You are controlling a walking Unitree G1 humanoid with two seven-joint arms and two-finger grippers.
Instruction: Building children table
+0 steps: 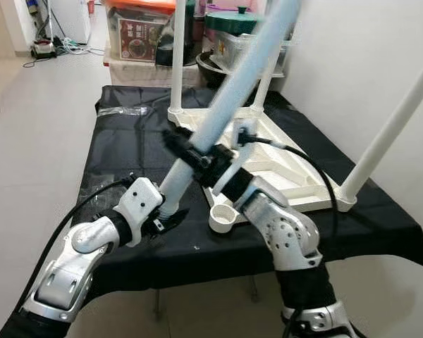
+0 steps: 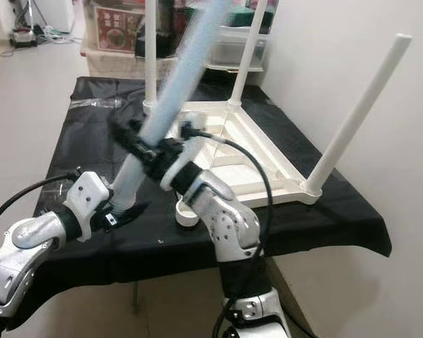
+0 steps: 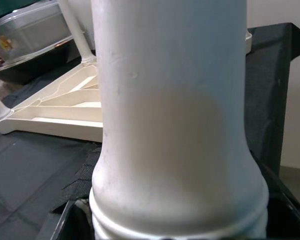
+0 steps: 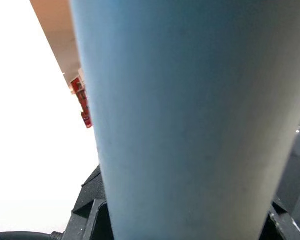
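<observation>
Both arms are on the last table leg [image 1: 243, 74], a smooth, pale, round plastic tube held at a slant over the counter [image 1: 127, 151], which is draped in a black cloth. The left gripper [image 1: 170, 211] is clamped round the leg's flared lower end, where a ribbed collar shows in the left wrist view. The right gripper [image 1: 197, 156] is closed on the shaft higher up, its black fingers wrapped across it.

The upturned tabletop [image 1: 282, 165] lies on the cloth, cream plastic with raised ribs underneath, and three legs stand upright from its corners. The empty socket [image 1: 224, 217], a round white cup at the near corner, sits just beside the leg's lower end, not yet met.

Here's the danger: that leg is well tilted, and pushed in at this angle I'd expect the collar to jam on the socket rim or skid off it. The tabletop is light and rests on loose cloth, so a sideways shove could slide it toward the counter edge. And slick plastic in two clamps pulling different ways may twist free
</observation>
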